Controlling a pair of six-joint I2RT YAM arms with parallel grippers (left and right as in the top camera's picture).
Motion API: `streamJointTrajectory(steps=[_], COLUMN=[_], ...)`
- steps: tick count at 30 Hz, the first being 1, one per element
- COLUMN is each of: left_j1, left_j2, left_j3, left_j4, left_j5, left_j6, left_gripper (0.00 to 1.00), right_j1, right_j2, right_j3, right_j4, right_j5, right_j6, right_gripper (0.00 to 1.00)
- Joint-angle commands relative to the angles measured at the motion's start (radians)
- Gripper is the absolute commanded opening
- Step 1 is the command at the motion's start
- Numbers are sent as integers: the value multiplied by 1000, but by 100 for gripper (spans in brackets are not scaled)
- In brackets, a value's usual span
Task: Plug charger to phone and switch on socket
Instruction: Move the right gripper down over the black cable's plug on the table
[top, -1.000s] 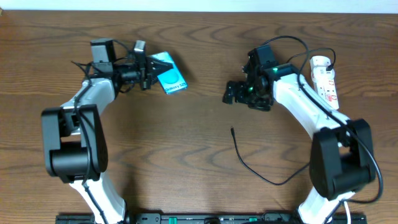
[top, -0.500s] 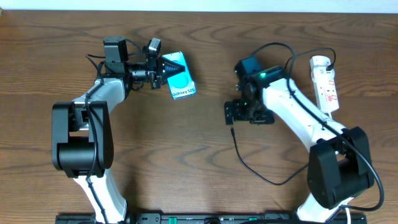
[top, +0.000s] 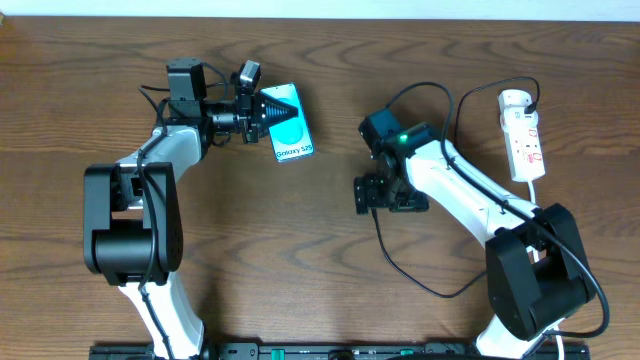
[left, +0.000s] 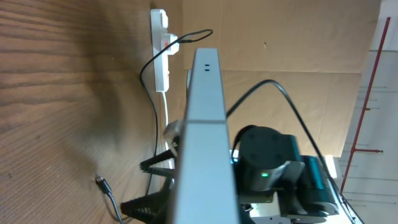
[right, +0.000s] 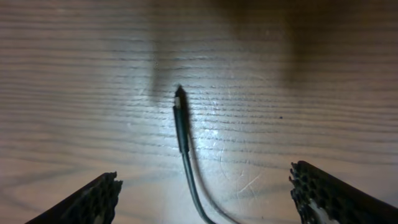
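Right gripper (right: 203, 172), spread, hangs over the charger (right: 181, 130) on the surface (right: 62, 62); cable runs lengthwise between its fingers (right: 93, 199), tip pointing ahead. Left gripper (top: 258, 110) pinches the phone (top: 292, 130).

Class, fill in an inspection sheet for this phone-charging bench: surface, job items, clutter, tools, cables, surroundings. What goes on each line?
Surface: wooden table, brown grain, no spills seen.
Job's things: phone, cyan screen lit, gripped by one long side; charger, free connector lying loose on the wood, not plugged in; socket, white strip at the far right edge.
Clutter: nothing seen.
Grippers: left tool shut on the phone; right tool open, fingers either side of the connector, not touching it.
Cables: the charger lead curves toward the right arm's base; white cord runs from the socket.
Surroundings: brown board wall behind the table.
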Motion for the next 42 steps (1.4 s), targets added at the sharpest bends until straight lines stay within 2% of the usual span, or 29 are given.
streamJointTrajectory(steps=[1,4,12,23,32,42], left_j1=[-6,-6,-6,-6,-6,-6], left_j2=[-1,-1,-1,-1,-1,-1], left_j3=[0,0,0,0,0,0], left_j4=[6,6,6,6,6,6], left_j5=[45,45,45,45,34,35], left_j6=[28,32,35,40,47,54], left_gripper=[7,7,7,7,7,7], right_j1=[7,7,7,20,20,54], right_j2=[-4,-4,-4,-4,-4,-4], right_j3=[-48,-68,-102,-158,-158,-160], right_j4=[26,45,101,184,219,238], right_j5=[2,-15,-15,-26,-42,-37], right_j6=[35,48,61,13,-65,-74], right_gripper=[84,74,68,73,68,68])
